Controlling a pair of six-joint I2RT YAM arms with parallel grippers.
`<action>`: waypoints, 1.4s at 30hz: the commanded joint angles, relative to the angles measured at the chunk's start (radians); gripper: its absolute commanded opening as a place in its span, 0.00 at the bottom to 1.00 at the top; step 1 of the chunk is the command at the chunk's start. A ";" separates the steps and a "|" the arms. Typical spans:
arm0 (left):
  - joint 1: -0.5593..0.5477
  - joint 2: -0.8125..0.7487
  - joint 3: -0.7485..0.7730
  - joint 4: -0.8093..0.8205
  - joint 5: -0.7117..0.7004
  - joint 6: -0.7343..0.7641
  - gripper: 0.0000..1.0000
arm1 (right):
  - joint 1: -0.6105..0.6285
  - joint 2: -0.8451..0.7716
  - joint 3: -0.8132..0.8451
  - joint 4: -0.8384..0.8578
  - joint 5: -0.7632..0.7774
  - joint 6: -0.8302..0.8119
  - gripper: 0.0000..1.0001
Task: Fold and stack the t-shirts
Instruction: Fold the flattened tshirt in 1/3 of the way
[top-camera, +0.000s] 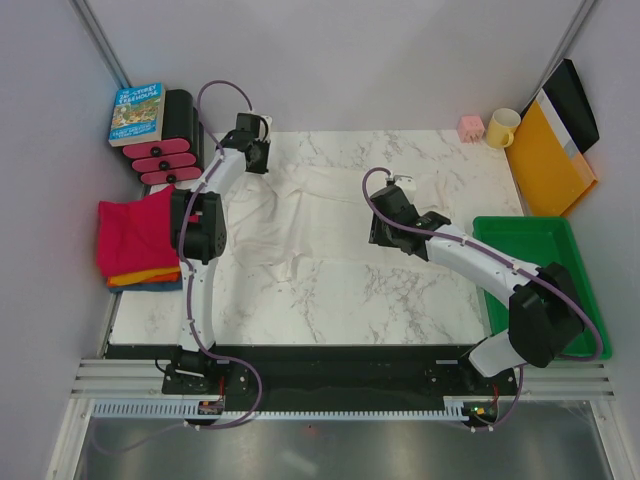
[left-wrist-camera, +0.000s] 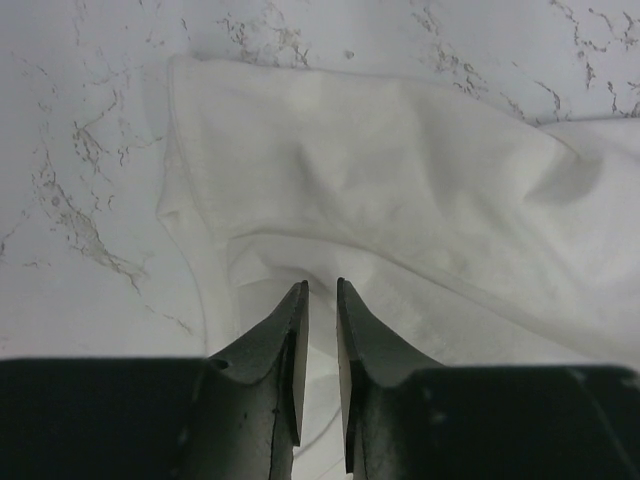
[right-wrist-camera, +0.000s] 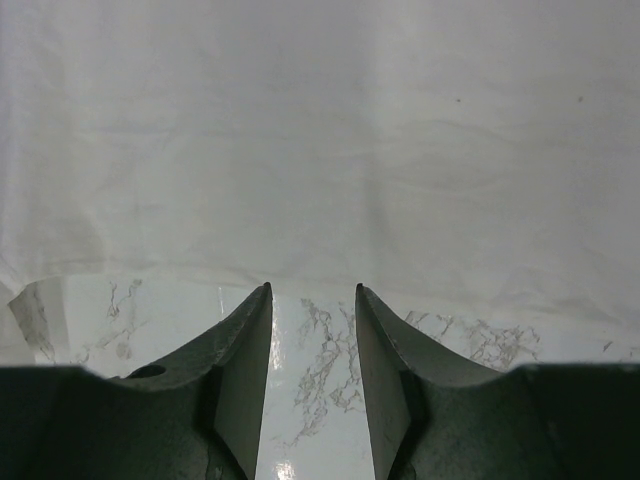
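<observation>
**Limp cream tee calls for an edge grip**

The large, thin, wrinkly cream-white t-shirt (top-camera: 310, 215) lies spread on the marble counter (top-camera: 340, 300). It looks light and floppy (likely to bunch), so a hem or seam is the best hold. The left gripper (left-wrist-camera: 320, 285) has its fingers nearly together over the cloth, and I cannot tell whether they grip it. The right gripper (right-wrist-camera: 313, 290) has its fingers parted and empty at the hem.

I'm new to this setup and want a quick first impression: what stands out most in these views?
The big cream-white shirt lies wrinkled across the middle of the marble table. At the table's left edge a bright magenta-pink shirt tops a folded stack, and a green tray sits on the right.
</observation>
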 joint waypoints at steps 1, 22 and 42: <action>-0.005 0.021 0.053 0.022 -0.019 -0.006 0.24 | 0.000 0.012 0.015 0.019 0.005 0.010 0.46; -0.005 0.048 0.047 0.007 -0.013 0.004 0.02 | 0.000 0.026 0.018 0.019 -0.001 0.011 0.46; -0.005 -0.335 -0.334 0.119 0.018 -0.044 0.02 | 0.034 0.018 -0.025 0.066 -0.023 0.046 0.45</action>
